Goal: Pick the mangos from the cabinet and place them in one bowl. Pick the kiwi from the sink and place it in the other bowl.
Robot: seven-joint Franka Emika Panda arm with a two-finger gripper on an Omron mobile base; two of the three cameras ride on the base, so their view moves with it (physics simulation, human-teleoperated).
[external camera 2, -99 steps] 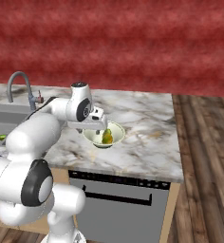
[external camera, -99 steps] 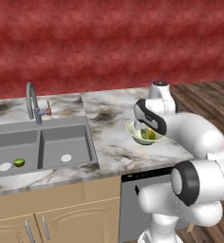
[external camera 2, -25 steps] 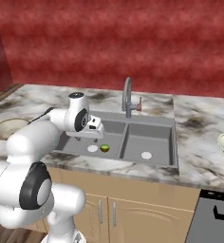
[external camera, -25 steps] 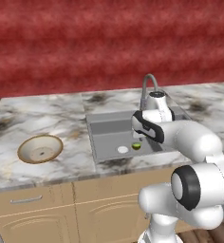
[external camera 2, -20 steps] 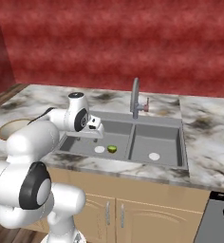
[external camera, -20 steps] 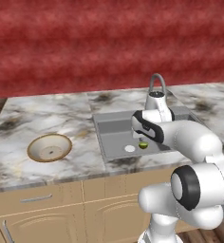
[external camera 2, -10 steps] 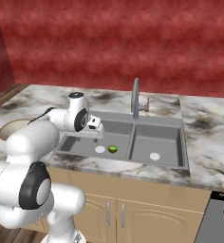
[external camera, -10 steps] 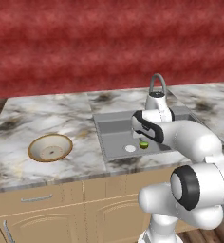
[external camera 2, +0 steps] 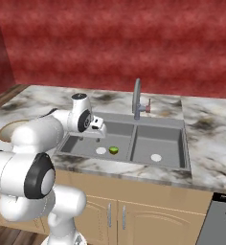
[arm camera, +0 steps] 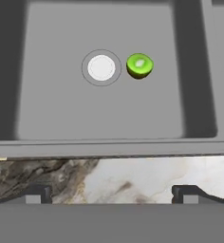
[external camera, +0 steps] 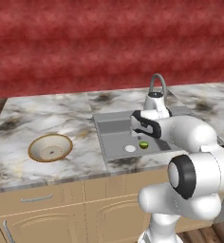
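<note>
While poised over the sink with nothing yet in hand, looking at a kiwi step barely begun. Parked squarely in front of the grey sink point(external camera 2: 167, 134), tall faucet point(external camera 2: 136, 98) at its far edge. Off to the left on the counter, well apart from the sink: the other bowl point(external camera: 31, 151), brown-rimmed, pale inside, holding nothing so far. Above the left side of the sink, the gripper point(arm camera: 111, 192), fingers spread wide and clasping nothing, marble showing between them. Down on the floor of the left basin, just right of the white drain point(arm camera: 101, 68): the kiwi point(arm camera: 139, 65), untouched. Left to do, by the look of it: drop in, close on the fruit, lift, carry left, release into the brown-rimmed bowl. Mango half: cannot be judged from here.
</note>
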